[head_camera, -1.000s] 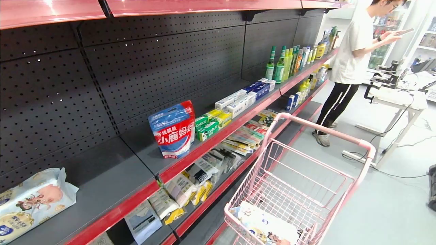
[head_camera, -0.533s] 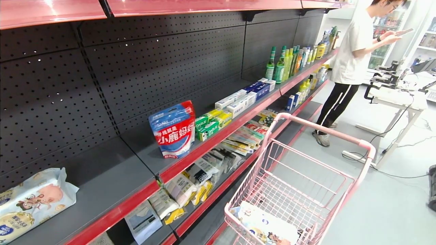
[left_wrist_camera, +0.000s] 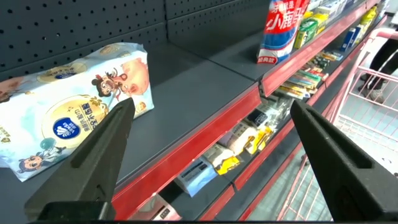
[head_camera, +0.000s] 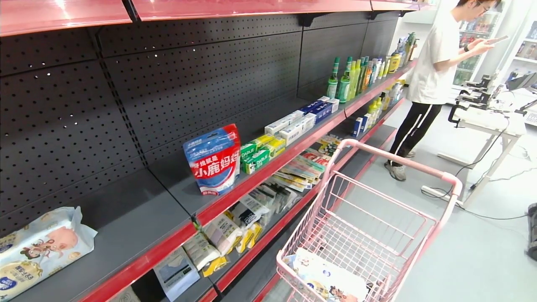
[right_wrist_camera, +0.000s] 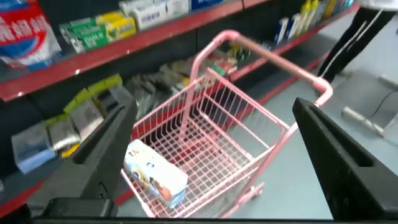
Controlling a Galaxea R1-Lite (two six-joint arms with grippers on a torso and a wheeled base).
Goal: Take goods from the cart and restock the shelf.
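A pink wire cart [head_camera: 402,162] stands before the shelf, and a white printed pack [head_camera: 331,279] lies in its near corner. My right gripper [right_wrist_camera: 214,106] is open, held back short of the cart [right_wrist_camera: 261,53], with nothing between its fingers. A similar white pack [head_camera: 40,247] lies at the left end of the grey shelf board [head_camera: 138,209]. Open and holding nothing, my left gripper [left_wrist_camera: 211,106] is in front of this board [left_wrist_camera: 199,93], beside the pack [left_wrist_camera: 74,99]. A blue and red pouch [head_camera: 214,159] stands upright farther right on the shelf.
Green boxes [head_camera: 260,153], white and blue boxes and green bottles [head_camera: 348,79] line the shelf to the right. Small packets [head_camera: 239,222] fill the lower shelf behind the cart. A white table [head_camera: 491,119] stands at the far right, with open floor beside the cart.
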